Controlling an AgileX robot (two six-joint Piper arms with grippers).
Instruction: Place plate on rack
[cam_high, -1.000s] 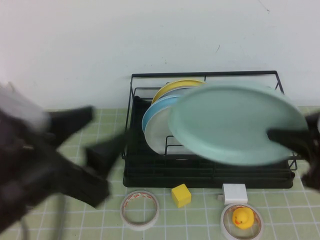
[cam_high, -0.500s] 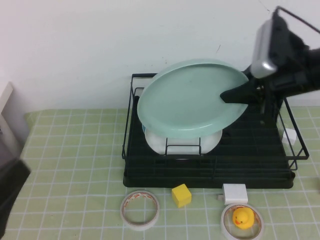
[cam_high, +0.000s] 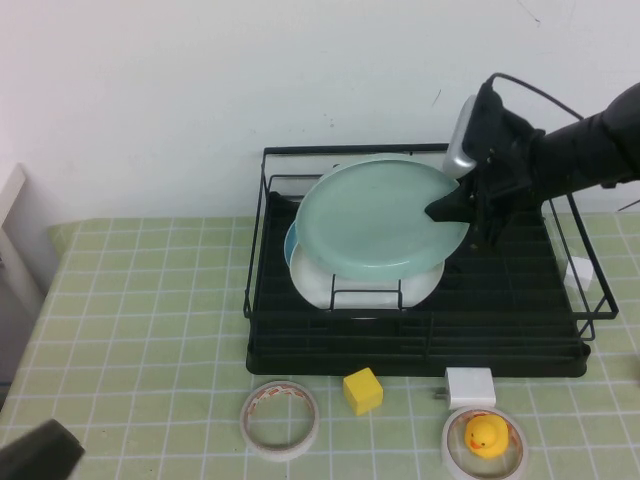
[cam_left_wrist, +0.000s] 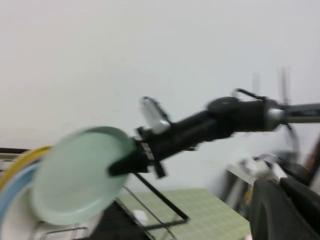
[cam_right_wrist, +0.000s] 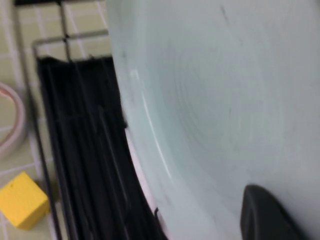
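The pale mint-green plate (cam_high: 380, 220) hangs tilted over the left half of the black wire rack (cam_high: 500, 300), in front of the plates standing there. My right gripper (cam_high: 440, 210) is shut on the plate's right rim, and its arm reaches in from the right. In the right wrist view the plate (cam_right_wrist: 225, 100) fills the frame with one dark fingertip (cam_right_wrist: 265, 215) on it, above the rack (cam_right_wrist: 85, 150). The left wrist view shows the plate (cam_left_wrist: 80, 182) too. My left gripper (cam_left_wrist: 280, 190) is far off to the left, high above the table's near left corner (cam_high: 40, 455).
A white plate (cam_high: 320, 285) and a light blue plate (cam_high: 292, 240) stand in the rack behind the green one. In front of the rack lie a tape roll (cam_high: 281, 418), a yellow cube (cam_high: 362, 390), a white box (cam_high: 469, 385) and a rubber duck (cam_high: 486, 436) inside a second roll.
My right arm carried the plate from the right, up over the rack, then lowered it against the standing plates. My left arm pulled back to the near left corner.
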